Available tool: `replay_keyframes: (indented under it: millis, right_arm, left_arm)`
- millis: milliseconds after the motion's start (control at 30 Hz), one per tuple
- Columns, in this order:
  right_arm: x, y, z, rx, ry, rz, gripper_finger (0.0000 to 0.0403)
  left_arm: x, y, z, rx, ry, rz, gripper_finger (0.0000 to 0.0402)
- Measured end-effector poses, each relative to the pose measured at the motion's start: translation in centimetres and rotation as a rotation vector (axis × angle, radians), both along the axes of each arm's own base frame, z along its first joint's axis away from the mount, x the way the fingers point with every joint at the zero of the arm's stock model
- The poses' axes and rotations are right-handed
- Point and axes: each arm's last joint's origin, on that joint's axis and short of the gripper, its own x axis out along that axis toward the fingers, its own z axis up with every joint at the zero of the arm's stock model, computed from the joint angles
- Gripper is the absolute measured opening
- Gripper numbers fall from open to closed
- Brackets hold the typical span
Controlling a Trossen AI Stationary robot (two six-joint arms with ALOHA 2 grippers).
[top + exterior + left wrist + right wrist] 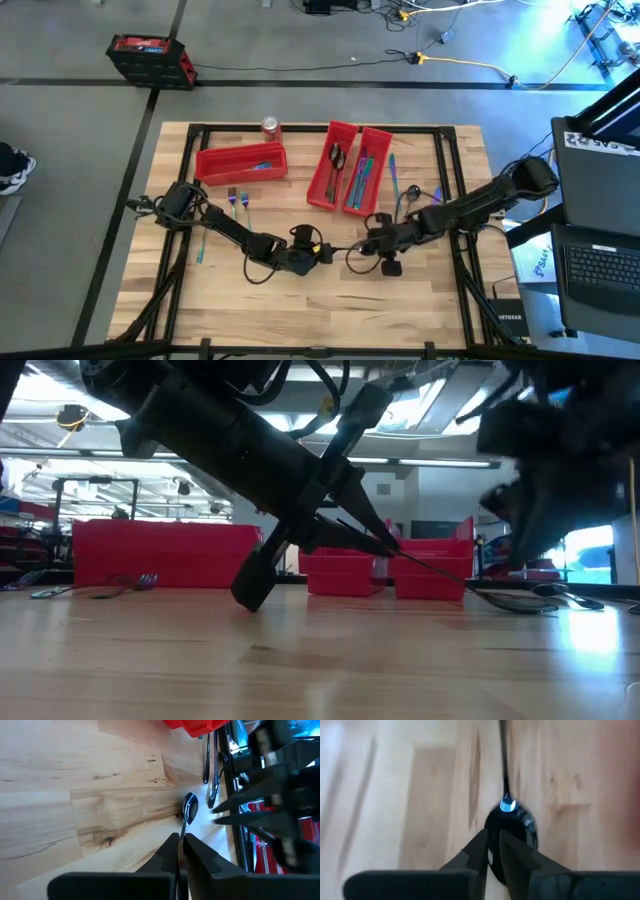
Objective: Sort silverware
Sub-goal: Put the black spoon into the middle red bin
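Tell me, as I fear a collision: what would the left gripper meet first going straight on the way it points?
Most likely the right gripper, which faces it just beyond the bowl of the spoon that the left gripper holds; depth is unclear.

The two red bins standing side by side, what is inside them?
The two red bins each hold a few slender pieces of silverware, dark in the left one, bluish in the right. Whether they are forks, spoons or knives cannot be told, and the walls hide anything beneath.

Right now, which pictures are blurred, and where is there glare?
Right wrist view: all soft, the dark spoon smeared, a blue glint on it. Low view: the right arm is motion-blurred, with bright window glare behind it. Left wrist view: table sharp, far arm blurred.
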Motion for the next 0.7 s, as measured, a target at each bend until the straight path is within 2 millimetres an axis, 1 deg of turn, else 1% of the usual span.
replay_keyframes:
  millis: [167,300,500,567,700]
  right_arm:
    - [-1.0,-0.4,3.3,0.068,-0.139,-0.041,0.0073]
    - [-2.3,-0.9,6.0,0.107,-0.271,-0.082,0.0088]
    - [-4.9,-2.0,9.8,0.171,-0.478,-0.146,0.009]
    - [-5.8,-2.4,10.8,0.184,-0.542,-0.161,0.009]
    - [-7.5,-3.0,12.3,0.205,-0.643,-0.186,0.009]
  left_arm:
    - [0.0,-0.6,0.7,-0.005,-0.064,0.003,0.0]
    - [0.1,-1.0,1.3,-0.035,-0.117,-0.017,0.0001]
    - [0.0,-1.7,1.5,-0.074,-0.149,-0.033,0.0001]
    - [-0.1,-2.0,1.8,-0.074,-0.186,0.003,0.0001]
    - [-0.1,-2.2,3.0,-0.05,-0.321,0.111,0.0001]
